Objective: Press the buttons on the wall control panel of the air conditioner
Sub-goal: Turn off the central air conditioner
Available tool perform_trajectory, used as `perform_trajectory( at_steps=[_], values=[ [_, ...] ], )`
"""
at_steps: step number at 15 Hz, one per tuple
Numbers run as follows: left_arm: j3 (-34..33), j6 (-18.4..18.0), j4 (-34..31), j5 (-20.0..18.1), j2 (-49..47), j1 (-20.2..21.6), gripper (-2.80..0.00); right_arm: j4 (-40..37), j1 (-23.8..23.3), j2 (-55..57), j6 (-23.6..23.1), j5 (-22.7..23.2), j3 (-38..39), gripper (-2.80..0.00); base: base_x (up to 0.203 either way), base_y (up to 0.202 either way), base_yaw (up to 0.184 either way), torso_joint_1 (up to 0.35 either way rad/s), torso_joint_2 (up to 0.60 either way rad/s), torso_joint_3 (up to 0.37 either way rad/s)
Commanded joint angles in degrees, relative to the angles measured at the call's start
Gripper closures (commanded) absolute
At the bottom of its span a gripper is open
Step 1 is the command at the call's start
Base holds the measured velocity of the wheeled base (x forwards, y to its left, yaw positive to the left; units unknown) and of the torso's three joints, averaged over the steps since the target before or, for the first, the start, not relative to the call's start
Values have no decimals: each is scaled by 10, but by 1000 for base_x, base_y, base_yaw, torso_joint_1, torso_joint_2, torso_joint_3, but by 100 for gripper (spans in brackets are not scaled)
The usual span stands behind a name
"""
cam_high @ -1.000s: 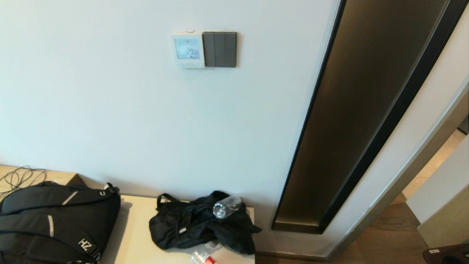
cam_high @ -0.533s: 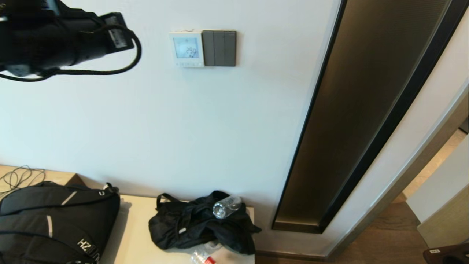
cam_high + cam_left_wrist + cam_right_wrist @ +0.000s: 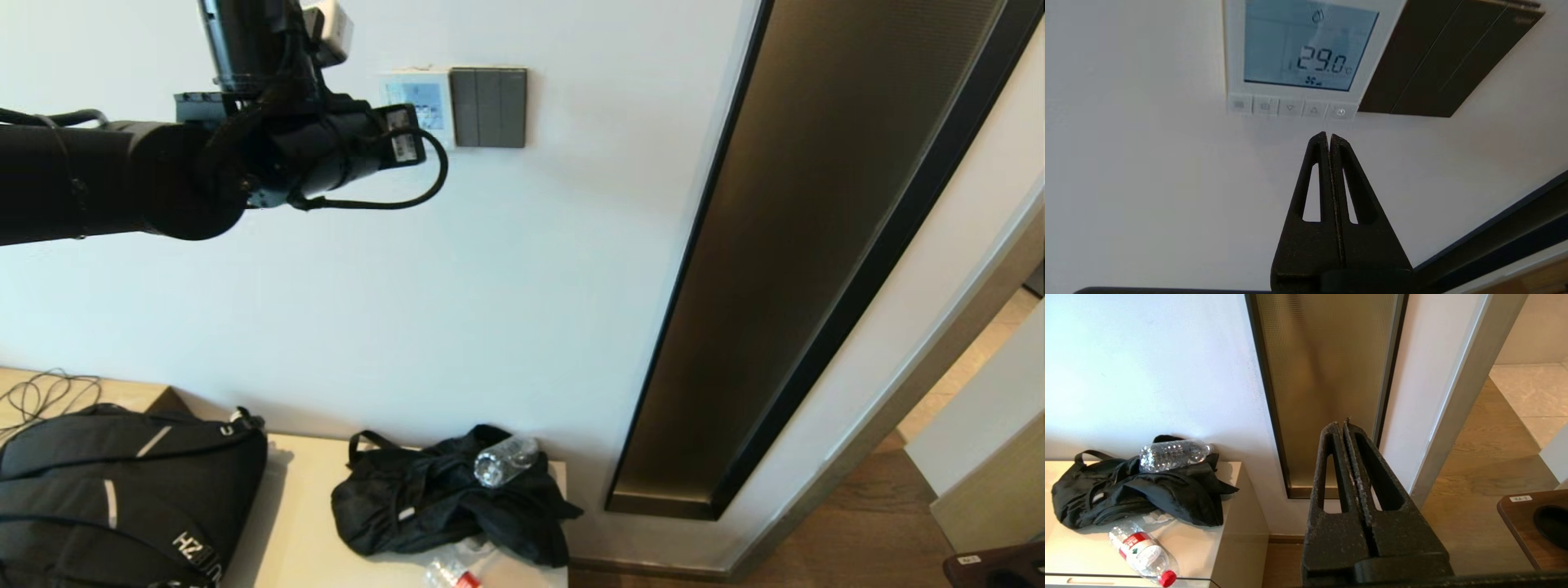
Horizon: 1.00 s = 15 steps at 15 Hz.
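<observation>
Just short of the white wall (image 3: 1147, 183), the left gripper (image 3: 1328, 136) pointed its two black fingers (image 3: 1318, 163) at the air conditioner's wall control panel (image 3: 1306, 53), pressed flat together along their whole length and holding nothing. Directly ahead of the joined tips ran the buttons (image 3: 1290, 108), a row of small white keys under the pale blue screen (image 3: 1308, 45), which read 29.0 with a fan mark beneath. The tips sat a little below that row, roughly in line with the up-arrow and power keys at its far end, with a strip of bare wall showing between fingertip and panel, so no contact could be seen. Beside the panel, on the side nearest the power key, the dark grey three-switch plate (image 3: 1441, 61) butted against its edge.

From the head view the left arm (image 3: 163, 163) reached in from the robot's left and covered part of the panel (image 3: 424, 98), the grey plate (image 3: 490, 108) clear beyond it.

Well below and apart, the right gripper (image 3: 1345, 426) hung with its fingers likewise closed on nothing, facing a bronze mesh wall strip (image 3: 1327, 375). To its one side lay a low cabinet (image 3: 1224, 522) carrying a black bag (image 3: 1147, 490), a clear bottle (image 3: 1173, 454) on it and a red-capped bottle (image 3: 1143, 555) in front. A black backpack (image 3: 122, 490) stood further along.
</observation>
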<state>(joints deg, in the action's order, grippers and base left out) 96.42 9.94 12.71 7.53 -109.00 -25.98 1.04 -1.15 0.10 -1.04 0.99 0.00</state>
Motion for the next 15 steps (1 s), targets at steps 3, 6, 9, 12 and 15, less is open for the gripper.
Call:
perform_trajectory(
  at_steps=[3,6,9,12,15],
  values=[
    [16,1,3,12,-31,-24,0,0,0,0,0,1,1,0,0,0,0,0,0,0],
    [40,1,3,21,-43,-37,0,0,0,0,0,0,1,0,0,0,0,0,0,0],
    [72,1,1,21,-70,-41,0,0,0,0,0,1,0,0,0,0,0,0,0,0],
    [78,0,4,28,-87,-40,0,0,0,0,0,0,0,0,0,0,0,0,0,0],
    [105,1,-3,30,-100,-40,0,0,0,0,0,0,0,0,0,0,0,0,0,0]
  ],
)
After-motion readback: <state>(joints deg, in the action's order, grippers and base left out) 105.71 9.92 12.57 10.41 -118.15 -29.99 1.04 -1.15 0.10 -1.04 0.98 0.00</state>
